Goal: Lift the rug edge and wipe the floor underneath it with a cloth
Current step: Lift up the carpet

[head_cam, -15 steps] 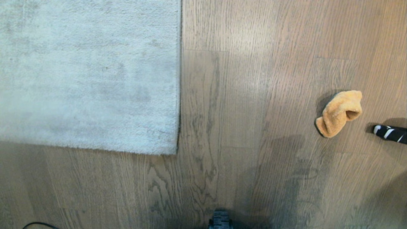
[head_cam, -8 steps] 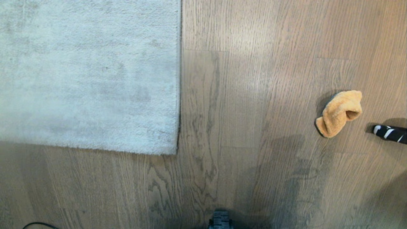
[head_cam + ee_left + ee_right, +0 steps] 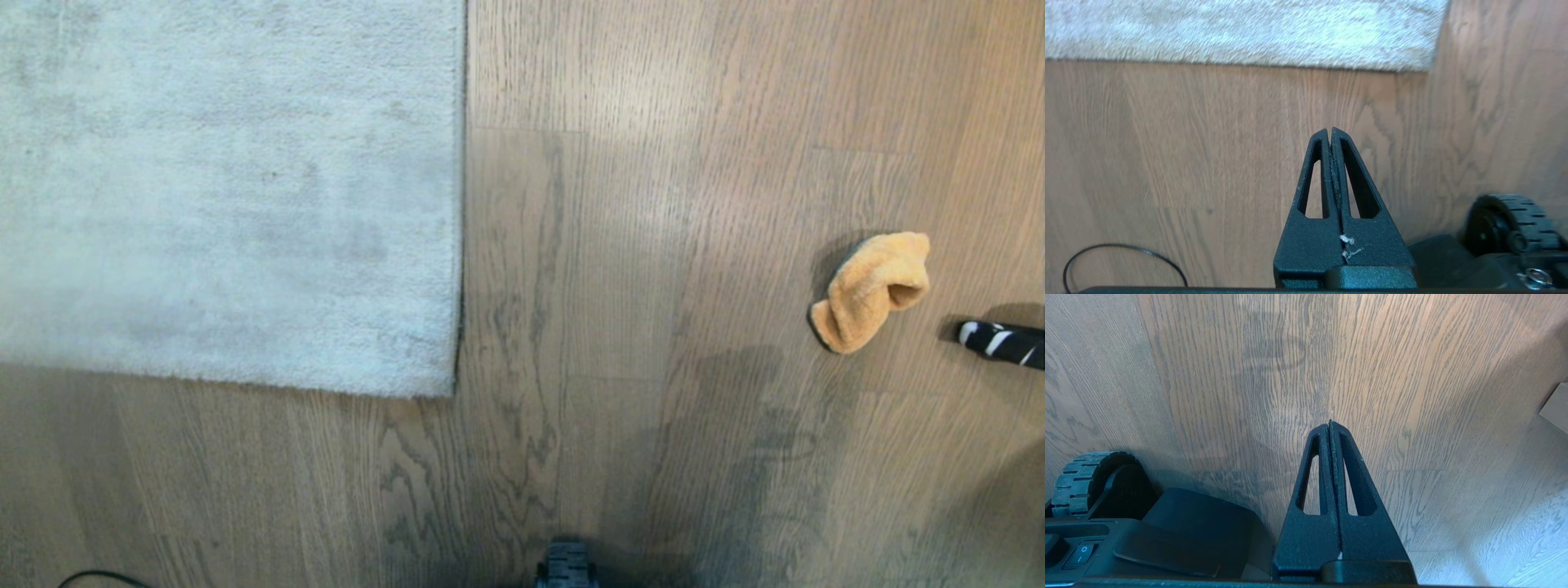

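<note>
**Head view: rug flat, cloth lying well off to the right**

The head view shows the rug edge (image 3: 460, 245) lying flat on the floor (image 3: 620, 245), its corner near the middle of the scene and its straight border running away from the robot. The cloth (image 3: 870, 291), a lumpy orange-yellow bundle, sits on the bare planks well apart from the rug, toward the robot's right. Just beside it, at the right margin, lies a black object with white stripes (image 3: 1002, 343). A thin black cable (image 3: 90, 578) loops in at the lower left.

Neither arm appears in the head view. In the left wrist view, the left gripper (image 3: 1330, 131) hangs above bare floor with its fingers pressed together and nothing between them; the rug's border lies ahead of it. The right gripper (image 3: 1330, 424) hangs likewise, fingers together and empty, over plain planks beside the base wheel (image 3: 1075, 482).
</note>
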